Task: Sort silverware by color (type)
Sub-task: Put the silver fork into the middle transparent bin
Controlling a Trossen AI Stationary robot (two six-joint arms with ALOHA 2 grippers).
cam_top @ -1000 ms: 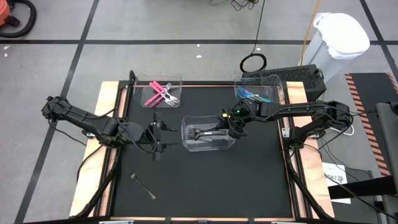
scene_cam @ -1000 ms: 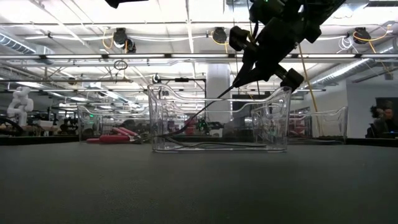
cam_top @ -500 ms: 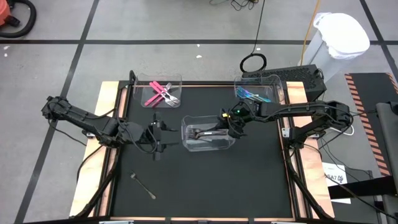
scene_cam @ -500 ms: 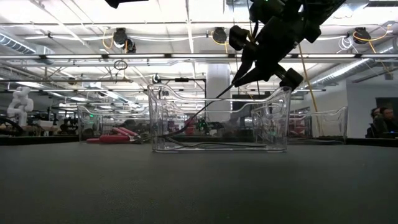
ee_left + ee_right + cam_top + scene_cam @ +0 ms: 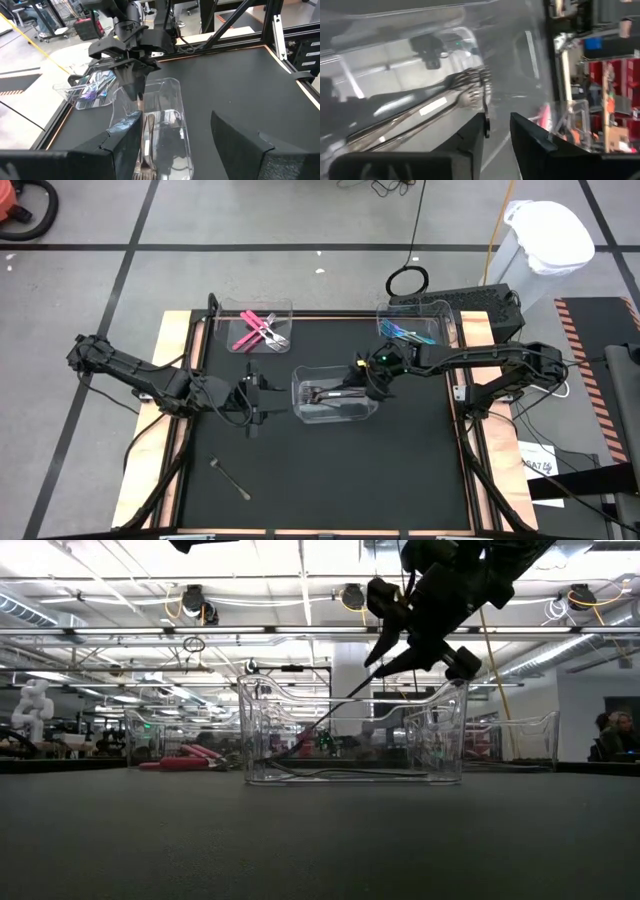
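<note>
A clear bin [image 5: 335, 396] at the table's middle holds grey forks [image 5: 465, 87]. One grey fork [image 5: 330, 715] slants up out of it, its head on the bin's floor and its handle end between the parted fingers of my right gripper [image 5: 385, 665], which hangs over the bin's right end [image 5: 362, 387]. My left gripper [image 5: 252, 402] waits open just left of the bin. Pink silverware [image 5: 258, 330] lies in a bin at the far left, blue-teal silverware [image 5: 408, 332] in a bin at the far right. A grey piece [image 5: 230, 478] lies loose near the front left. My right gripper has the slanting fork's handle end [image 5: 486, 122] between its two fingers, which stand wider apart than the handle. The handle lies against one finger [image 5: 470, 135]. The fingers slant down from the table's right. The fork's head rests on the bin's floor.
The black mat [image 5: 400, 470] has bare room in front of the middle bin and to its right. A wooden rim [image 5: 178, 380] frames the table. A dark box [image 5: 470, 305] stands behind the far right bin.
My right gripper has opened its fingers over the middle bin while staying in place. The slanting grey fork has kept its tilt, head on the bin's floor.
</note>
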